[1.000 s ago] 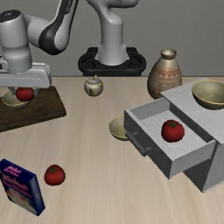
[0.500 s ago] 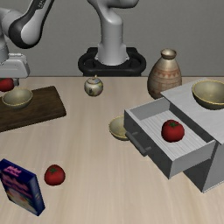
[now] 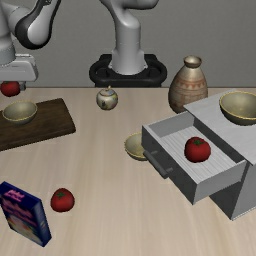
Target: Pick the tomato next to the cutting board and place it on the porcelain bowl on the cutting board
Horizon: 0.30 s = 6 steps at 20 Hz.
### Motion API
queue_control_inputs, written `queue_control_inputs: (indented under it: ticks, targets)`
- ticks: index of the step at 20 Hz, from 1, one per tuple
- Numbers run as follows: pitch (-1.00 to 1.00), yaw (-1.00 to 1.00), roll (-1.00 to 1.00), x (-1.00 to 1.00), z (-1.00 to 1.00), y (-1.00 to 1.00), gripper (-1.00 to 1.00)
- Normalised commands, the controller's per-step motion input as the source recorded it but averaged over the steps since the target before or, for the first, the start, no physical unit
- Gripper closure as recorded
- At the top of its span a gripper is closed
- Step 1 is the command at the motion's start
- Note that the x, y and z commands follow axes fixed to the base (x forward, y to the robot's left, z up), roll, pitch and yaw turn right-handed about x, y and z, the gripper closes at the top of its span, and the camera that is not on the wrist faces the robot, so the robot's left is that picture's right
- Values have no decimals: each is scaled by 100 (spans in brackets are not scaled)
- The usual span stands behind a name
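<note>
Carrying step. The gripper (image 3: pixel 11 80) hangs above and just behind the porcelain bowl (image 3: pixel 18 111). Its jaws appear to pinch the tomato (image 3: pixel 10 89), which is in the air, clear of the bowl's rim. The bowl stands on the cutting board (image 3: pixel 50 125). The next move probably calls for centring the tomato over the bowl, lowering it, then spreading the jaws.

Arm bent toward exterior view's left, gripper (image 3: pixel 11 84) down (clamping the tomato (image 3: pixel 9 90))

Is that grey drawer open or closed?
Open. The drawer sticks out of its cabinet, and a tomato lies in plain sight inside it.
</note>
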Motion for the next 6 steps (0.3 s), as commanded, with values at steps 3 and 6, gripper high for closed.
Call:
queue_control_inputs:
  ticks: [3,6]
  targets:
    - [0,0,0,0,0,0,-100]
    - [0,0,0,0,0,0,-100]
